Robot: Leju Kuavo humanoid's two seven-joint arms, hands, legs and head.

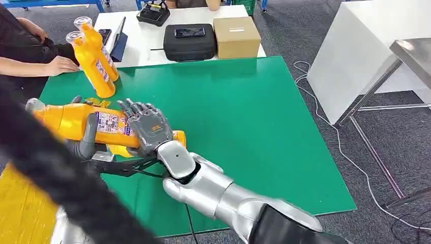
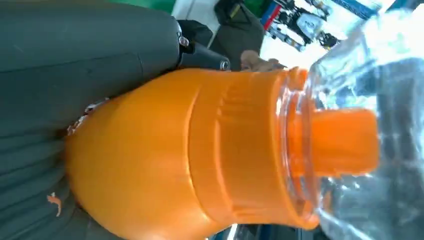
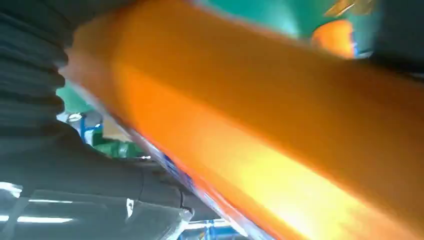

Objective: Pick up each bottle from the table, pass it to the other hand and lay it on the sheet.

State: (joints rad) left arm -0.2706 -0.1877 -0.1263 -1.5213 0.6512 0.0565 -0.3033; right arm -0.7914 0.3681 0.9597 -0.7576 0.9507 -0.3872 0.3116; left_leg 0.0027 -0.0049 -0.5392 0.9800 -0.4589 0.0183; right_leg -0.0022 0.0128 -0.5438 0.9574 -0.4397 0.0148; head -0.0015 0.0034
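Both hands on one orange bottle above the green worktop.

We see the orange bottle (image 1: 76, 122) lying sideways in the air over the near left part of the green worktop (image 1: 244, 132), its clear cap toward the left. Our right hand (image 1: 147, 127) lays its open fingers over the labelled middle of the bottle, while our left hand (image 1: 86, 140) grips it from below, thumb up across the label. Two more orange bottles (image 1: 96, 56) stand leaning at the far left of the worktop, near a person's hand (image 1: 61, 65). A yellow sheet (image 1: 23, 208) lies at the near left edge. Beyond the green surface sit a black case (image 1: 189, 43) and a cardboard box (image 1: 236, 36).
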